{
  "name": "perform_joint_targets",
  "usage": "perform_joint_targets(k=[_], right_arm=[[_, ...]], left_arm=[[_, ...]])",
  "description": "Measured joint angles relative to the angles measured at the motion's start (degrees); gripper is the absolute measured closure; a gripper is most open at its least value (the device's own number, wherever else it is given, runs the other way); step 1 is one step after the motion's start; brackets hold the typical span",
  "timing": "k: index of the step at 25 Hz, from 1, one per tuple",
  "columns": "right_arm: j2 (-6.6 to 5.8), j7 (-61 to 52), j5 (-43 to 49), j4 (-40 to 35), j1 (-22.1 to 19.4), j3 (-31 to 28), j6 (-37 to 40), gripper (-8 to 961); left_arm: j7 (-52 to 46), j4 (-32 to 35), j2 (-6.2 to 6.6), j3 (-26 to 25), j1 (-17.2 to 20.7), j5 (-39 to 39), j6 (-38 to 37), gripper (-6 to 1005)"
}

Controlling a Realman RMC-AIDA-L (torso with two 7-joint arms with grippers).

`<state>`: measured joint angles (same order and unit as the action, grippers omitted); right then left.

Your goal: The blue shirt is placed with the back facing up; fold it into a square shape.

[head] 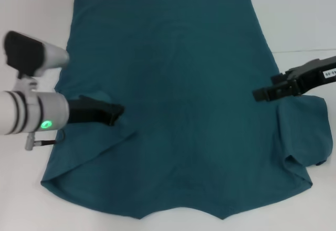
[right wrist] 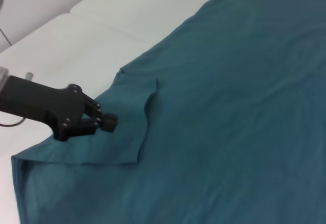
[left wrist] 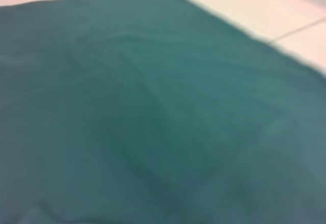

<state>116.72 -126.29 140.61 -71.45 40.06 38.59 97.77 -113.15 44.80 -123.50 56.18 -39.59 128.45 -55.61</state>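
The blue shirt (head: 184,84) lies flat on the white table (head: 26,205), plain side up, its hem at the far end. Its left sleeve (head: 94,142) is folded inward onto the body, and its right sleeve (head: 304,136) still sticks out, rumpled. My left gripper (head: 116,113) hovers low over the folded sleeve with its fingers together and no cloth visibly between them; the right wrist view shows this gripper (right wrist: 108,122) just above the flap (right wrist: 127,132). My right gripper (head: 258,93) sits at the shirt's right edge, just above the right sleeve. Shirt cloth (left wrist: 153,122) fills most of the left wrist view.
A bare white tabletop (right wrist: 91,35) surrounds the shirt on all sides. A thin seam line (head: 299,50) crosses the table at the right. A cable (head: 44,140) hangs by my left wrist.
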Motion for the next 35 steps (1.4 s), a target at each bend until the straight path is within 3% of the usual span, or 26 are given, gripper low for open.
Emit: perform_joint_targets(k=[3,9,12,17,20,25,35], right_arm=[[-0.60,-1.9,1.4,-0.6,-0.1,0.0,2.4,88],[-0.42,-7.1,14.7,-2.9,-0.4,0.4,5.6,88],[-0.33,-7.9,20.2,-3.0,-0.6,1.2,5.2,88],[-0.29,-7.3,26.0,-3.0,-0.8,4.3,4.1,89],[-0.18,-7.7,27.2,-3.0,-1.8,9.3,2.9,89],[-0.18,-10.0,27.3,-3.1,-4.0,18.6,-0.2,89],[-0.14,-13.1,27.5,-3.0,-7.9,28.3,-5.9,89]], left_arm=[[2.2,3.2,0.46,-6.8,1.8,-4.3,-11.8,887],[3.1,7.0,0.74,-12.0,5.8,-9.2,-26.2,858],[3.2,7.8,0.47,-12.4,7.8,-9.1,-27.6,843],[4.2,8.0,0.07,-13.8,10.0,-9.5,-28.5,611],[4.5,7.9,-0.13,-14.2,10.3,-9.6,-29.0,407],[4.6,7.7,-0.40,-14.2,10.8,-9.9,-29.3,273],[5.5,7.6,-0.43,-15.0,11.3,-11.2,-30.6,275]])
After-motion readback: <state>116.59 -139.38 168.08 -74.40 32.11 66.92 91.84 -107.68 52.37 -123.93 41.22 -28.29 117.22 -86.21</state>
